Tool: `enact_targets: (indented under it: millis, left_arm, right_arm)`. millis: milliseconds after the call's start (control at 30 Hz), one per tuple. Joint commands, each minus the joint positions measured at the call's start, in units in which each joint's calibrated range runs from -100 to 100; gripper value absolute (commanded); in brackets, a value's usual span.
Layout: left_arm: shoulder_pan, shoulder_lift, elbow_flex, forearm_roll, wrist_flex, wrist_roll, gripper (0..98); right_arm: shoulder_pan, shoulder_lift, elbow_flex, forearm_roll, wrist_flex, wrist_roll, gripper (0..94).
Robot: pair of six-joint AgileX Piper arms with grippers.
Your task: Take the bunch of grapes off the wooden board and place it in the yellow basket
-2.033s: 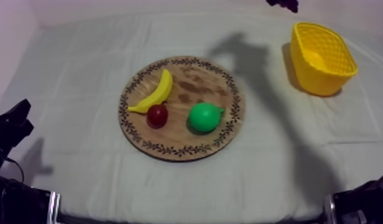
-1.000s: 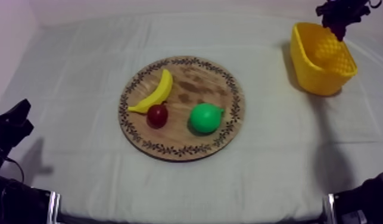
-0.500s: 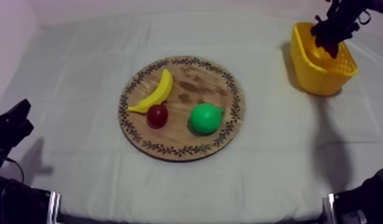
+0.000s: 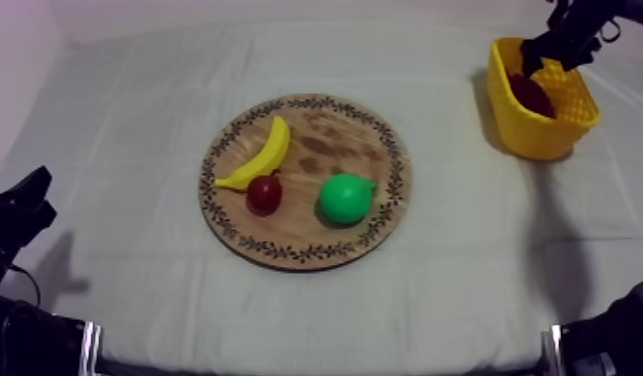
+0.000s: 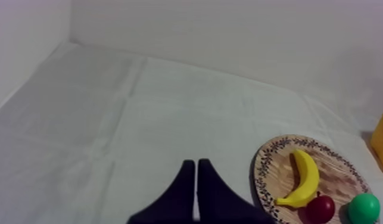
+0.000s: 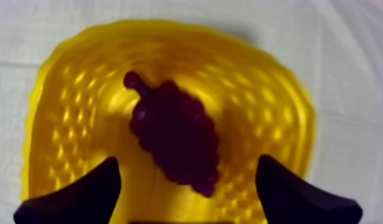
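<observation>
The dark purple bunch of grapes lies inside the yellow basket at the far right of the table. My right gripper hangs just above the basket, open, its two black fingers spread wide on either side of the grapes without touching them. My left gripper rests low at the left, shut on nothing, fingers together as a narrow wedge. The round wooden board sits in the middle of the table.
On the board lie a banana, a small red fruit and a green pear. The grey-white cloth spreads around the board. A pale wall runs behind the table.
My right gripper came down over the basket with the grapes, then opened. The grapes dropped out of it and now lie in the basket. The left arm stayed still.
</observation>
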Motion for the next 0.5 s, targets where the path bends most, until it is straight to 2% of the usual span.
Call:
enact_targets:
  millis: [0, 167, 467]
  left_arm:
    - [0.00, 0.00, -0.02, -0.02, 0.00, -0.02, 0.1]
    - [0.00, 0.00, -0.02, -0.02, 0.00, -0.02, 0.1]
    - [0.00, 0.00, -0.02, -0.02, 0.00, -0.02, 0.1]
  right_arm:
    - [0.23, -1.10, 0.45, 0.01, -0.18, -0.14, 61.9]
    - [0.72, -4.24, 2.22, 0.08, -1.21, -0.91, 55.2]
    - [1.68, -12.09, 10.04, 2.37, -5.83, -4.22, 43.4]
